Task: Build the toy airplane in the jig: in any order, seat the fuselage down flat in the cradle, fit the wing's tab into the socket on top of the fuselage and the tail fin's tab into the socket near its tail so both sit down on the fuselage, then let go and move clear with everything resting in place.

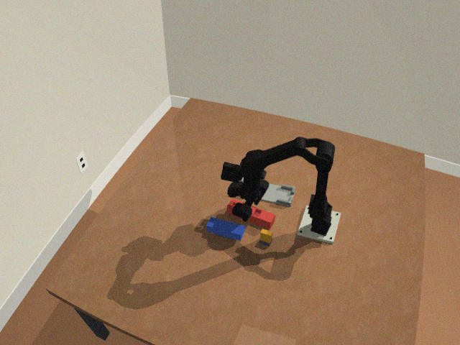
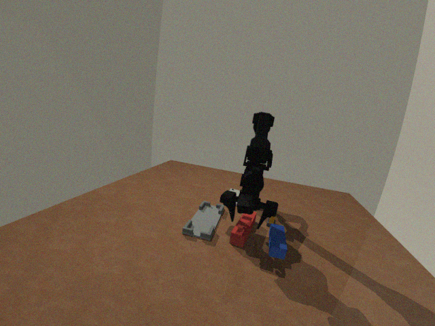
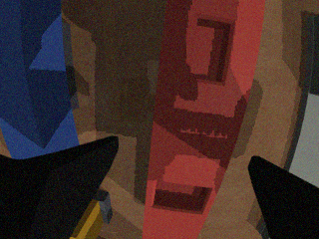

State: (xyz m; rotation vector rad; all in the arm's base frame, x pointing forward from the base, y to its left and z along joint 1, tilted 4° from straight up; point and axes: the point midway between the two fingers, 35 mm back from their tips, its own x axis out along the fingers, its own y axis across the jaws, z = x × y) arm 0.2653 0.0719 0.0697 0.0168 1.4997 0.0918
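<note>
- The claw [image 2: 247, 214] hangs low over the red fuselage [image 2: 242, 228], spread wide and holding nothing; one finger [image 3: 63, 186] stands on each side of the block (clear of it in the wrist view).
- The fuselage lies flat on the surface [image 1: 334, 290], its two sockets facing up.
- The grey cradle [image 2: 204, 224] sits just beside it, with nothing in it.
- The blue wing [image 1: 226, 228] lies on the fuselage's other side.
- The yellow fin [image 1: 266, 236] sits near the arm's base [image 1: 334, 227].
</note>
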